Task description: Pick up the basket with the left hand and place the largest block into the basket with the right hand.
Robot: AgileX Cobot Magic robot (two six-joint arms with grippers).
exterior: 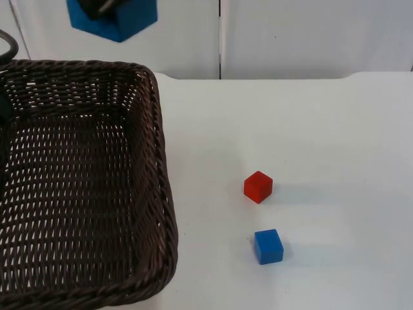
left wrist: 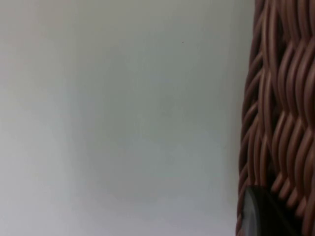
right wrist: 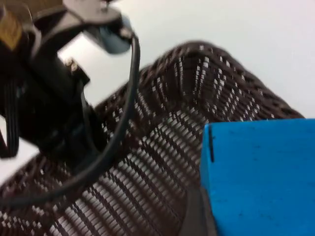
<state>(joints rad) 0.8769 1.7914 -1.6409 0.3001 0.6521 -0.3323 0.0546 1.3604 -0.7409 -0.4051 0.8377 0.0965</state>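
Now large blue block [exterior: 116, 18] in right gripper [exterior: 103, 6] above basket [exterior: 158, 194]

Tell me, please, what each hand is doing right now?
Left hand: at the rim of the basket, holding it up.
Right hand: closed on the large blue block, above the basket.

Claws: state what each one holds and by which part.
Right claw holds the large blue block by its upper part, above the basket. Left claw grips the basket's rim at its left side.
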